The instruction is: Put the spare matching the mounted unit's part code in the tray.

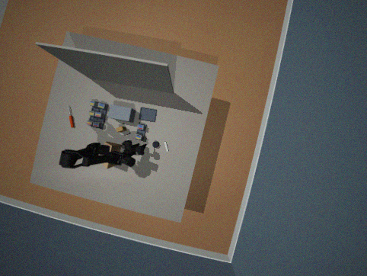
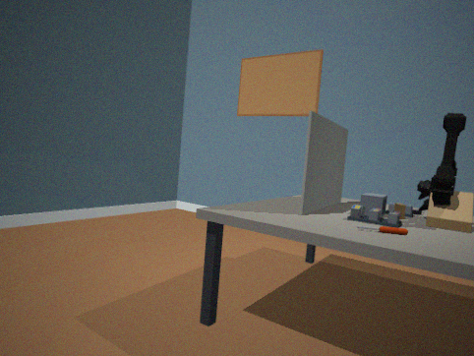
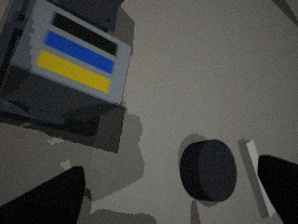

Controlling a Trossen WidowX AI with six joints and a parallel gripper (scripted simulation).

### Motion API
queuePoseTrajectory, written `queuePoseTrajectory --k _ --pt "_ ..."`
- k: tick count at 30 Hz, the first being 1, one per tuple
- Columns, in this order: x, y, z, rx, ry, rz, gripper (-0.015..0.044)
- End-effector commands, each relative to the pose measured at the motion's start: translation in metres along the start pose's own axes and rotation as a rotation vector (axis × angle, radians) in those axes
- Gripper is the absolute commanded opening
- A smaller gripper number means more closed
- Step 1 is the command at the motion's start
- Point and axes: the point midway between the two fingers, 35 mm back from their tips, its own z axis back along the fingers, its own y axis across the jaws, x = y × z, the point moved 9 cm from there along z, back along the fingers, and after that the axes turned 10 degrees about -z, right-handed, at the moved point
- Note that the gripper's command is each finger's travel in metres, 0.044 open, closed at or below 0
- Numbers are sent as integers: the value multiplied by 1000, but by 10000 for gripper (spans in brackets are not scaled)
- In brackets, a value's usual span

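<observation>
"How's the gripper (image 1: 144, 149) (image 2: 418, 211) (image 3: 171, 170)?"

"Open, its two fingertips spread wide. One arm (image 1: 89, 154) (image 2: 448, 148) carries it."

"And what's beneath it?"

"One black disc (image 1: 156, 144) (image 3: 217, 170) on the table (image 1: 110, 187) (image 2: 275, 228) (image 3: 190, 85), and one white stick (image 1: 166, 146) (image 3: 257, 177) just beside it."

"Where are the spares?"

"I count two striped blocks (image 1: 140, 131) (image 3: 75, 55) in the small group near the tray; the wrist view's nearest label shows three stripes: black, blue, yellow. The larger group (image 1: 97, 113) (image 2: 374, 215) looks like six, though the top view is too coarse to swear to it, or to say which spare matches."

"The tray?"

"One dark square tray (image 1: 155, 114), between the tall panel (image 1: 126, 74) (image 2: 325, 167) and the pair. One grey box (image 1: 120, 113) (image 2: 374, 203) stands between tray and larger group."

"Anything else?"

"One small tan block (image 1: 121, 129) (image 2: 400, 210) and one orange-handled screwdriver (image 1: 71, 121) (image 2: 393, 230)."
</observation>
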Motion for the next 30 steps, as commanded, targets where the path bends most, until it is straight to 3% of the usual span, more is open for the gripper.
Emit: queuePoseTrajectory --k 1,7,16,23,30 --pt "0 0 0 0 0 0 426" --pt "1 -2 0 0 5 7 440" --pt "62 -74 -11 81 86 82 440" --pt "161 -96 -30 240 167 5 440" --pt "255 -83 -33 373 278 -102 440"
